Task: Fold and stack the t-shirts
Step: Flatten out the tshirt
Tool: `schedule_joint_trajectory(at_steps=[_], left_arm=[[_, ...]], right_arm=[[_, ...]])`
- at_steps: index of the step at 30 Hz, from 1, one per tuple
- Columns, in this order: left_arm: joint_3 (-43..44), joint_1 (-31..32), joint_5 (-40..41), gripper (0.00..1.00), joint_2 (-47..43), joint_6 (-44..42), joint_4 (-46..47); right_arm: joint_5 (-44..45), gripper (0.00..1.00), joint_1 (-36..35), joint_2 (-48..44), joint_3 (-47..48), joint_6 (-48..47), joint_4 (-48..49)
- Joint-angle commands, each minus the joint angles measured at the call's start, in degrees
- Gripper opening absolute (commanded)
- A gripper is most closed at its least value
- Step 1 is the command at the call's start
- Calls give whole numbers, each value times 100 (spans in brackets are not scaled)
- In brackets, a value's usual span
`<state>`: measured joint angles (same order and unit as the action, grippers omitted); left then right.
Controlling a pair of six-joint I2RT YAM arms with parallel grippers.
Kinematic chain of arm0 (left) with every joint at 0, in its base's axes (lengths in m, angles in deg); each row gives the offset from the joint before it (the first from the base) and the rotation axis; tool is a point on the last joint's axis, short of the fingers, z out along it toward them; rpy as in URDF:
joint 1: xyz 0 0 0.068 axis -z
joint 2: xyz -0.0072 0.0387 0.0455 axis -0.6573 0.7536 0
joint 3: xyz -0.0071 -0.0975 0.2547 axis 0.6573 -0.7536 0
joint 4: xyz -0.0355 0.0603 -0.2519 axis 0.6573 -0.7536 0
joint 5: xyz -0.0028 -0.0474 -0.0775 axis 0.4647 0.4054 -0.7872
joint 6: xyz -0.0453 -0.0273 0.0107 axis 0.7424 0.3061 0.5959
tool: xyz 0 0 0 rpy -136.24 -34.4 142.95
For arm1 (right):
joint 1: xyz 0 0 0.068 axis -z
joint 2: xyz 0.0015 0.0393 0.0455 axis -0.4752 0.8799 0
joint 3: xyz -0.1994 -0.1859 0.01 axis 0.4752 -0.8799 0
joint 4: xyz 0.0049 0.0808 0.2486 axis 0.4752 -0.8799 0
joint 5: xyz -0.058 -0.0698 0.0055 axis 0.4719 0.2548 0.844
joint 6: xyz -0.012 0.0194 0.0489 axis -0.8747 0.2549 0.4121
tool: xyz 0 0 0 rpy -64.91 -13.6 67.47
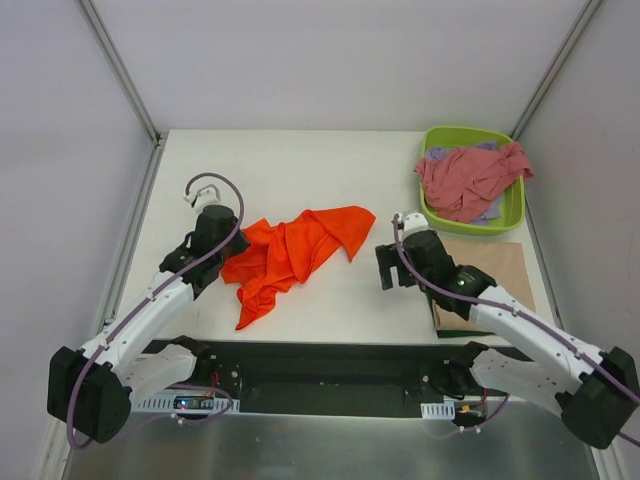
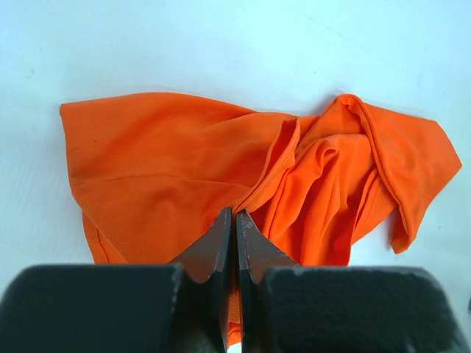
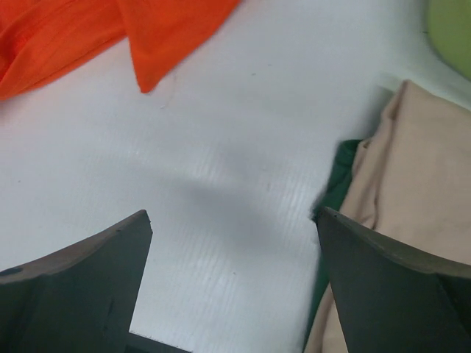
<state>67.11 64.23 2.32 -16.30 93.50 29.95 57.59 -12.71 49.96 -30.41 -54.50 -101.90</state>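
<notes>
orange t-shirt point(image 1: 295, 255) lies crumpled near the middle of the tabletop point(image 1: 300, 165), so its fold looks barely begun. at the right, a tan t-shirt point(image 1: 495, 268) lies folded flat on a dark green t-shirt point(image 3: 335, 193); i take that pair as the start of the stack, two done. a dusty pink t-shirt point(image 1: 465, 180) and a lavender t-shirt point(image 1: 488, 213) sit heaped in the lime-green tub point(image 1: 440, 135), unfolded. by my reckoning three shirts are left, the orange one in hand.

the left wrist view shows what the overhead view hides behind the arm: the left tool point(image 2: 234, 224) is closed, its tips pinching a ridge of orange cloth at the shirt's near edge. the right wrist view shows the right tool point(image 3: 234, 215) spread wide and holding nothing, over bare tabletop between the orange shirt and the stack. it also shows the green edge peeking from under the tan, hard to make out from above. only the overhead view takes in the tub and its shirts.
</notes>
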Motion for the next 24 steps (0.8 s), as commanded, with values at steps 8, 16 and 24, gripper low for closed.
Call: schedule_joint_trajectory(at_steps=[8, 16, 24], left_arm=[[-304, -64, -133, 0, -385, -201, -196], [-305, -64, 8, 0, -447, -184, -301], [-269, -64, 201, 0, -456, -201, -319]], right_arm=[[-647, 95, -462, 2915, 1746, -96, 895], [-129, 84, -471, 4710, 2899, -79, 360], [487, 42, -384, 5440, 3383, -87, 315]])
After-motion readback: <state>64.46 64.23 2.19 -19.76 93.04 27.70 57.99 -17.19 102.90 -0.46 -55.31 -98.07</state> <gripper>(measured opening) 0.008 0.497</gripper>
